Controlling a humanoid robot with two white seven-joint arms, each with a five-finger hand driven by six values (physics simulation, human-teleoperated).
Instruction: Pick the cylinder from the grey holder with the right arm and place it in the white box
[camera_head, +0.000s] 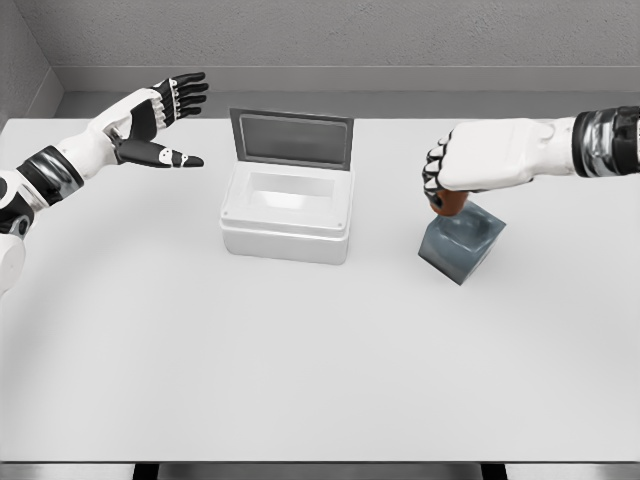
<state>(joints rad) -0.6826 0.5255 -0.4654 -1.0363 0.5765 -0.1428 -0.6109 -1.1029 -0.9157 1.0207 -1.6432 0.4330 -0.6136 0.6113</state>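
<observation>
My right hand (455, 170) is curled tight around the cylinder (447, 204) lifted out of the holder (462, 244); it looks rigid, light, smooth, so I grip its exposed top.

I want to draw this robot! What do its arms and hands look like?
Both arms are smooth white shells with black and silvery bands at the wrists. The left hand and right hand each have five fingers, white on the back with black joints. No cables show.
</observation>
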